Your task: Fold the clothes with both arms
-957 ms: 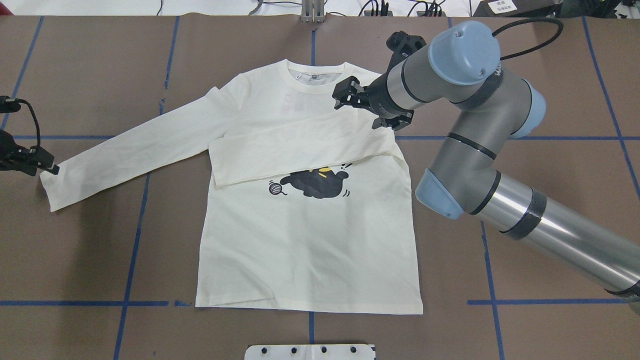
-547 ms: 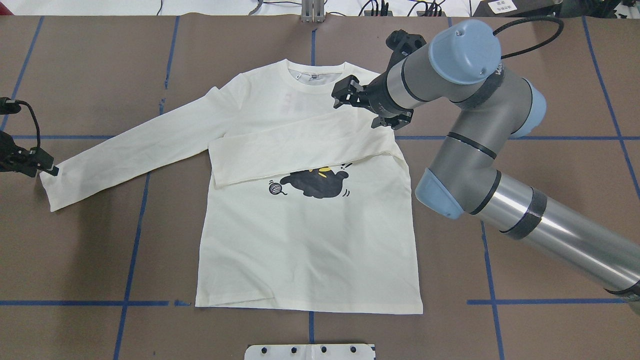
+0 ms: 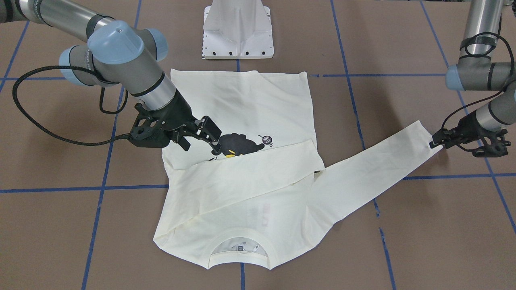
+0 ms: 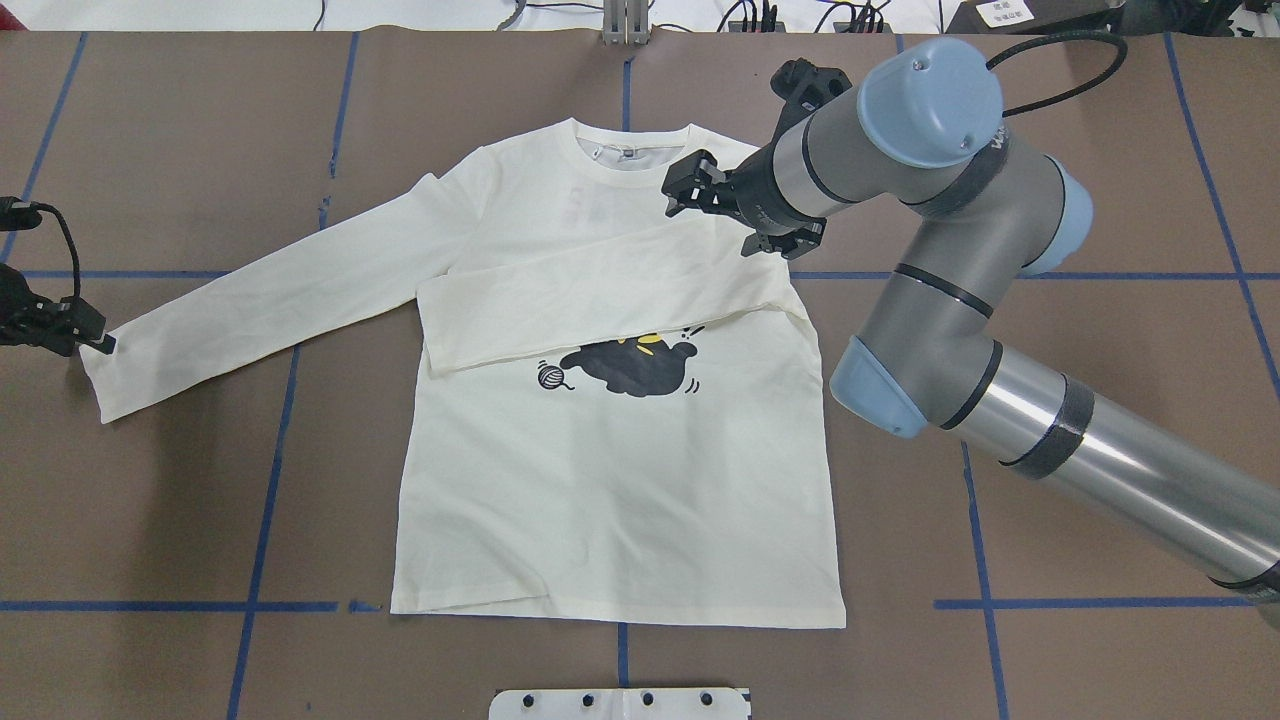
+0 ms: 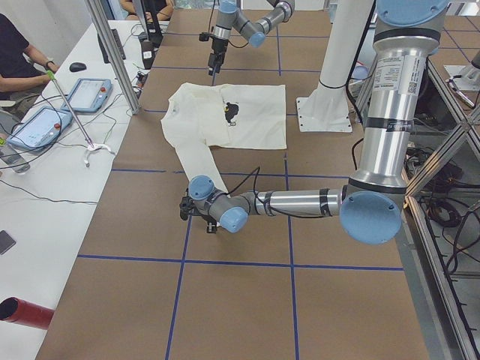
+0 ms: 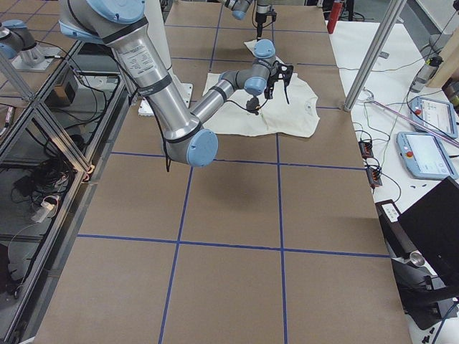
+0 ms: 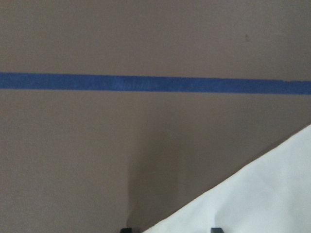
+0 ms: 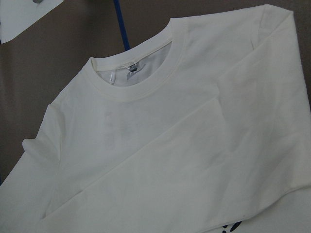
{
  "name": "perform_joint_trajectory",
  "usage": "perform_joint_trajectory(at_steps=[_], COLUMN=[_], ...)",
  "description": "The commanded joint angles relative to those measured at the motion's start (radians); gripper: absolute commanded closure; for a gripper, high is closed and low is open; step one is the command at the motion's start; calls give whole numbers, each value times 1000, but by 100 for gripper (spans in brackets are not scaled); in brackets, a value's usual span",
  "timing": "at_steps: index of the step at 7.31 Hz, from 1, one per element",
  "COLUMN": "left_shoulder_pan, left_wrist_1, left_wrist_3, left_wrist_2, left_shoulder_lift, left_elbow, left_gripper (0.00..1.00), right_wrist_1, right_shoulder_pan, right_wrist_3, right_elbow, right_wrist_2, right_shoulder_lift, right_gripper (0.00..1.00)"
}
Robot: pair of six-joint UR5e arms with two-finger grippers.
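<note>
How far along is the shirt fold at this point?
Early. Done: the folded sleeve lies across the chest of the T-shirt. In hand: the left gripper sits at the cuff of the other sleeve, stretched out flat, jaws apart; the right gripper hovers open above the shoulder. Left: that sleeve, then the body folds.

Nothing reads clearly: the faint pinkish lettering [image 4: 580, 205] on the T-shirt [image 4: 600, 500] below its collar is too pale to make out, its neck label [image 4: 625, 153] too small, the white letters [image 4: 997, 135] on the right arm [image 4: 940, 290] cut off, and the white tag [image 4: 1003, 12] beyond the table's [image 4: 150, 500] far right corner blurred.
</note>
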Motion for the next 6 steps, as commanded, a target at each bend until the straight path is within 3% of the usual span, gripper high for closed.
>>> perform_joint_trajectory(at_steps=[1, 3, 6], left_shoulder_pan=[0, 0, 2], left_wrist_1=[1, 1, 9], left_wrist_3=[-4, -8, -12], left_wrist_2=[0, -2, -60], left_shoulder_lift=[0, -11, -16], left_elbow=[5, 8, -76], left_gripper=[55, 100, 100], right_wrist_1=[-2, -3, -3], right_shoulder_pan=[2, 3, 3], right_wrist_3=[-1, 1, 1], right_elbow=[18, 27, 27], right_wrist_2=[5, 5, 4], right_shoulder_lift=[0, -2, -2], right_gripper=[1, 1, 1])
